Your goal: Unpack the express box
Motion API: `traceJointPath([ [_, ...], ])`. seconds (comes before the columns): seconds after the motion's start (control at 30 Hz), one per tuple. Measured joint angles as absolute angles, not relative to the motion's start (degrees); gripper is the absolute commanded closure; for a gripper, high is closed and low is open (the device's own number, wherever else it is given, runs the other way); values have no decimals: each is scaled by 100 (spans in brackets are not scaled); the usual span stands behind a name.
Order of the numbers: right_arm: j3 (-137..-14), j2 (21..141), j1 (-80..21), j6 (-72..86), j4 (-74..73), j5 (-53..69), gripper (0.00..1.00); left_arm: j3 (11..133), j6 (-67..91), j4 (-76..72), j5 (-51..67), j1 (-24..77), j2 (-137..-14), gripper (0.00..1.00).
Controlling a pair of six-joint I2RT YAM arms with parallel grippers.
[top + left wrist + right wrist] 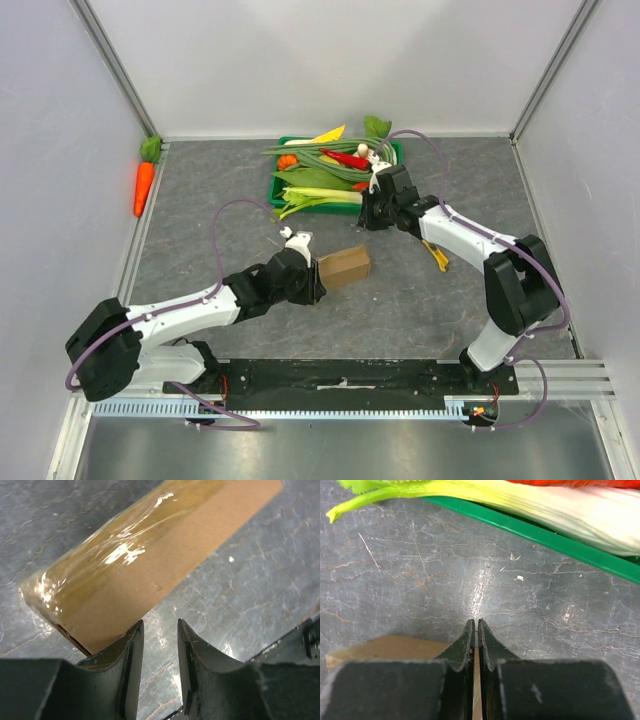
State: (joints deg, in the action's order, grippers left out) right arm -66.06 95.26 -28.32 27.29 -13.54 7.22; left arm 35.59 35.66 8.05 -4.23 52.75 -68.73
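The express box (345, 266) is a small brown carton lying mid-table, with clear tape shining along its top (150, 555). My left gripper (316, 280) sits at the box's left end. In the left wrist view its jaws (160, 626) stand a narrow gap apart over bare table, and the left fingertip (136, 630) is right at the carton's edge. My right gripper (372, 216) hangs between the box and the tray, its fingers (476, 624) shut together on nothing. A corner of the box (385, 647) shows beneath it.
A green tray (283, 185) heaped with vegetables stands at the back centre; its rim (545, 537) and a leek (570, 505) are just beyond my right fingers. A carrot (144, 185) lies by the left wall. A small yellow object (437, 257) lies under my right arm.
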Motion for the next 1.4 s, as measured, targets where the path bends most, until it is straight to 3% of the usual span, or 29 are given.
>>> traceJointPath([
  [0.23, -6565, 9594, -2917, 2591, -1732, 934, 91, 3859, 4399, 1096, -1330, 5271, -7507, 62],
  [0.4, -5780, 8868, -3037, 2650, -1929, 1188, 91, 4226, 4473, 1219, -1441, 5087, -7891, 62],
  [0.7, -5000, 7489, -3321, 3055, -2119, 1450, 90, 4014, 4654, 478, -694, 4283, -7929, 61],
  [1.1, -5470, 8796, -3341, 3350, -1767, 1186, 91, 3966, 5186, 381, -117, 4091, -8593, 62],
  [1.4, -5164, 8241, -3507, 3542, -1406, 1376, 92, 3970, 5002, -882, 1083, 4058, -9343, 62],
])
